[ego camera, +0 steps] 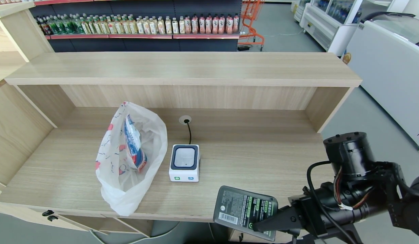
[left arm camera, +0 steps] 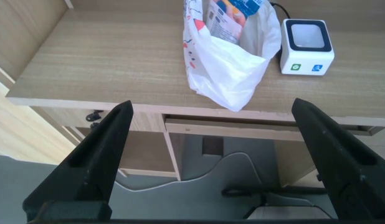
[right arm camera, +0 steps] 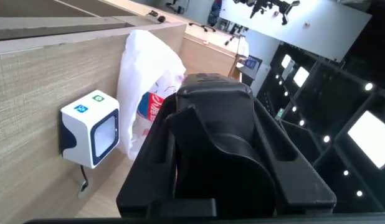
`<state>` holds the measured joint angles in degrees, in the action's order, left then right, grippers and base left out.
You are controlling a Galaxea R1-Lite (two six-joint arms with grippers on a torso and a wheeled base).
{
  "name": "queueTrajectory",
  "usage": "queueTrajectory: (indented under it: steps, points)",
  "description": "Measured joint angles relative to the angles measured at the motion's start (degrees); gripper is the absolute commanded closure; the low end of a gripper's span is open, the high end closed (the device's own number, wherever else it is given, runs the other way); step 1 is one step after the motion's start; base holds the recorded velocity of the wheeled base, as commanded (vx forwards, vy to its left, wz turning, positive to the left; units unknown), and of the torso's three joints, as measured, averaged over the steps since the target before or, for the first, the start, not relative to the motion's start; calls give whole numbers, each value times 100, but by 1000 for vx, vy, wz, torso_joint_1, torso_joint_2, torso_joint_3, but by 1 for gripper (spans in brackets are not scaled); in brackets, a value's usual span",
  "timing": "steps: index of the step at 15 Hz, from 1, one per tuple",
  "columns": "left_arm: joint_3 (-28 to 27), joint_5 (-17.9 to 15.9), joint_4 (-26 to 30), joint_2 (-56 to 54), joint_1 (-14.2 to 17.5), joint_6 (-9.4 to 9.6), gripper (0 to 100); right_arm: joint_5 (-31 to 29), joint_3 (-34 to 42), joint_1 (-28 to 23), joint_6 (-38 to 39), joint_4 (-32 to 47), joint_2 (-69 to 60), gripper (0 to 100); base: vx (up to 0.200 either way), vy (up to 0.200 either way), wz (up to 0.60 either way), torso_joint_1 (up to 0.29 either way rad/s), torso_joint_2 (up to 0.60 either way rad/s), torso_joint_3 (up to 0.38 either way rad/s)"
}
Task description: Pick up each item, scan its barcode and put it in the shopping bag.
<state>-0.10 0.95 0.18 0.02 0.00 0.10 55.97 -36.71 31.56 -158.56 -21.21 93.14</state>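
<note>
My right gripper (ego camera: 263, 225) is shut on a dark pouch (ego camera: 243, 211) with a white barcode label, held off the counter's front edge to the right of the scanner. In the right wrist view the pouch (right arm camera: 217, 124) sits between the fingers (right arm camera: 161, 162). The white barcode scanner (ego camera: 184, 162) stands mid-counter with its window up. Left of it the white plastic shopping bag (ego camera: 128, 159) holds a blue and white packet (ego camera: 133, 144). My left gripper (left arm camera: 211, 162) hangs open higher than the counter's front edge, in front of the shopping bag (left arm camera: 227, 59) and the scanner (left arm camera: 308, 46).
The wooden counter (ego camera: 257, 152) has a raised back shelf (ego camera: 182, 69) and side walls. The scanner's black cable (ego camera: 189, 130) runs to a hole at the back. A drawer front (left arm camera: 242, 127) lies under the counter edge. Shop shelves of bottles (ego camera: 138, 25) stand behind.
</note>
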Motion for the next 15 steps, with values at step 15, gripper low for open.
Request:
queueTrajectory:
  steps: [15]
  points:
    - [0, 0, 0, 0, 0, 0, 0, -87, -343, -41, 2072, -71, 132, 100, 0, 0, 0, 0, 0, 0]
